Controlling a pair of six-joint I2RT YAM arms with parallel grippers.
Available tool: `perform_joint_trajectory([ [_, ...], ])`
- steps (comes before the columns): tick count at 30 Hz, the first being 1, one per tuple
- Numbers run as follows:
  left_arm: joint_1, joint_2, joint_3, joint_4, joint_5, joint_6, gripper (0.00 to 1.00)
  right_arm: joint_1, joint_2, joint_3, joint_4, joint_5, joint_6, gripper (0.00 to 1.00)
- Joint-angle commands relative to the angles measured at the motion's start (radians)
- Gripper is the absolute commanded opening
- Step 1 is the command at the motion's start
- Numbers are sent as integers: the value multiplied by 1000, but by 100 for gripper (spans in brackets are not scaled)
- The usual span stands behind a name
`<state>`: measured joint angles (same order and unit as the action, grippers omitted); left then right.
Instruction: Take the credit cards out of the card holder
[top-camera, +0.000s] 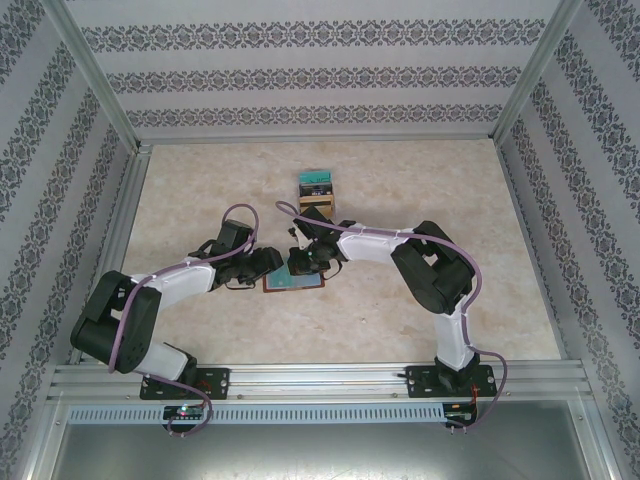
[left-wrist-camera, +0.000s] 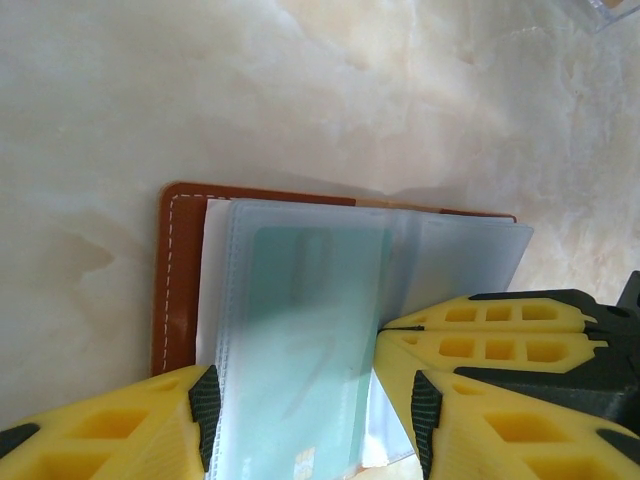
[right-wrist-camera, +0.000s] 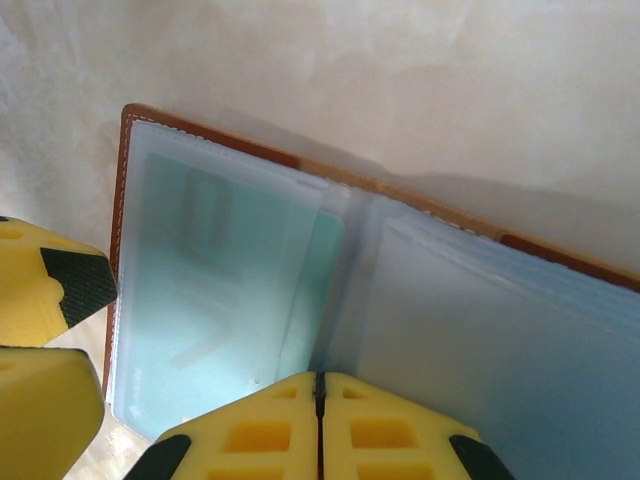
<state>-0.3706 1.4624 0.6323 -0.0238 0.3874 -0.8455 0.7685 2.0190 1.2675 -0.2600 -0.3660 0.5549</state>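
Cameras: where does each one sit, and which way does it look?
Top external: high behind the arms, looking down on the table; left arm and right arm bend over the card holder.
Left wrist: on the left arm, facing down; its yellow jaws straddle a sleeve.
Right wrist: on the right arm, facing down; its jaws are shut.
Shared: both wrist views see the teal card.

I work in a small test booth, like a lab. Shiny metal bars frame it. The walls are flat boards with striped flower paper. My left arm and right arm are bolted to a metal rail beside a marble-look table.
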Motion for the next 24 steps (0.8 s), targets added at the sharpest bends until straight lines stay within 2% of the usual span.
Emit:
perform_joint_trajectory([
  [1, 12, 15, -7, -13, 1, -7, 55, 11, 47, -3, -52, 6, -13, 10],
  [14, 12, 19, -2, -49, -35, -7, 54, 11, 50, 0, -54, 3, -13, 9],
  [24, 11, 37, 2, 17, 30, -4, 54, 11, 54, 7, -56, 1, -15, 9],
])
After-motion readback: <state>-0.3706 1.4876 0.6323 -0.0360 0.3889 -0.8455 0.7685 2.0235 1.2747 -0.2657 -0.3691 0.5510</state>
